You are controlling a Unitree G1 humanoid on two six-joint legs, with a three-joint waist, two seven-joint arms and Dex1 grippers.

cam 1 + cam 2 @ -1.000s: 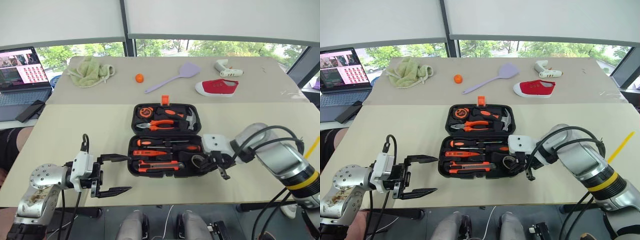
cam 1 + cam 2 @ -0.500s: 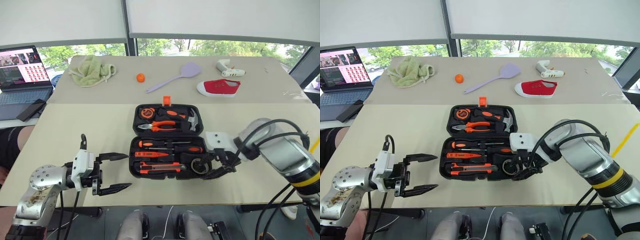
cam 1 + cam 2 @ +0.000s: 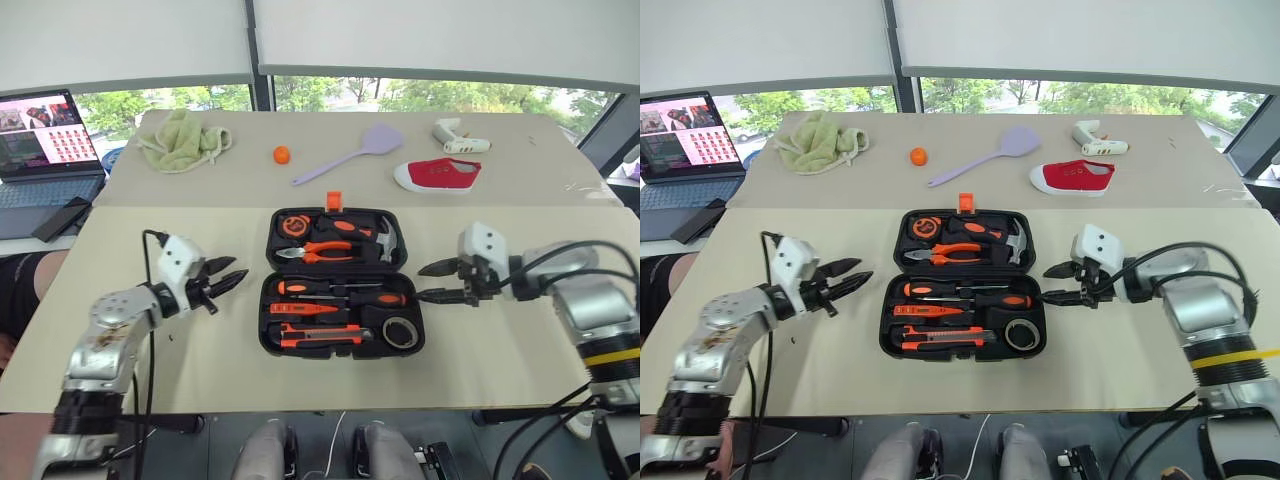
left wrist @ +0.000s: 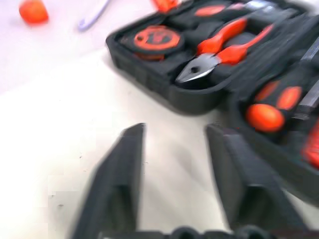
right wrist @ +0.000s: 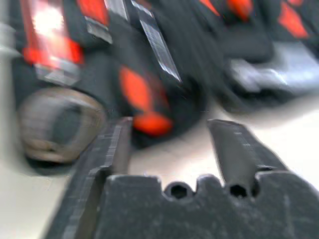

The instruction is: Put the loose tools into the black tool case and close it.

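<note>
Your black tool case lies open mid-table, lid half far, tray half near. The tools look seated: two screwdrivers, the slim tester, the utility knife and the tape roll in the near right corner. Judged from that, loading is done; closing and latching the orange latch remain.

Left gripper hovers just left of the case, fingers a little apart, empty. Right gripper hovers just right of it, fingers parted, empty.

Wrist views are blurred; you cannot confirm each tool sits fully down in its slot.
</note>
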